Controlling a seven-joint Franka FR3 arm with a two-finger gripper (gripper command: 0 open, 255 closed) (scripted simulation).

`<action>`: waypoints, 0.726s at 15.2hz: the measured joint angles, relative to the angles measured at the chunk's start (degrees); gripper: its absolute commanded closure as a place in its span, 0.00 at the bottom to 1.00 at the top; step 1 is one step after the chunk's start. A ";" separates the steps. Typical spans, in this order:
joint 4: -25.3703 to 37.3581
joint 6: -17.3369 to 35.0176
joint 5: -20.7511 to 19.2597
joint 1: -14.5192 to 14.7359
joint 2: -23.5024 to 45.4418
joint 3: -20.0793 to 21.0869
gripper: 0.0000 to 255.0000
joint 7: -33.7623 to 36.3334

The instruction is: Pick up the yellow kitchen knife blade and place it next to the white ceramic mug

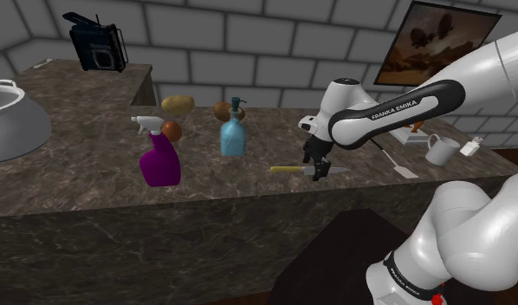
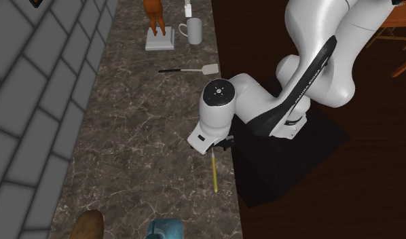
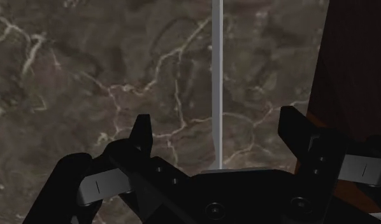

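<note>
I have the knife (image 1: 286, 168) lying flat on the worktop (image 1: 93, 182), just right of centre in the shoulder view and close to the near edge. Its yellow handle points frame-left and its grey blade frame-right. In the second exterior view the handle sits just below centre, along the worktop's right edge. In the wrist view the blade reads as a thin grey strip on dark veined stone.

The mug (image 1: 440, 149) is white and upright, handle frame-left. It stands at the shoulder view's right, well apart from the knife.
</note>
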 measured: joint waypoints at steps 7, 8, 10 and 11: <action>-0.01 0.04 0.00 0.00 0.01 -0.01 1.00 0.00; -0.02 0.04 0.00 0.00 0.01 -0.01 1.00 0.00; -0.02 0.04 0.00 0.00 0.01 -0.01 1.00 0.00; -0.02 0.04 0.00 0.00 0.01 -0.01 1.00 0.00</action>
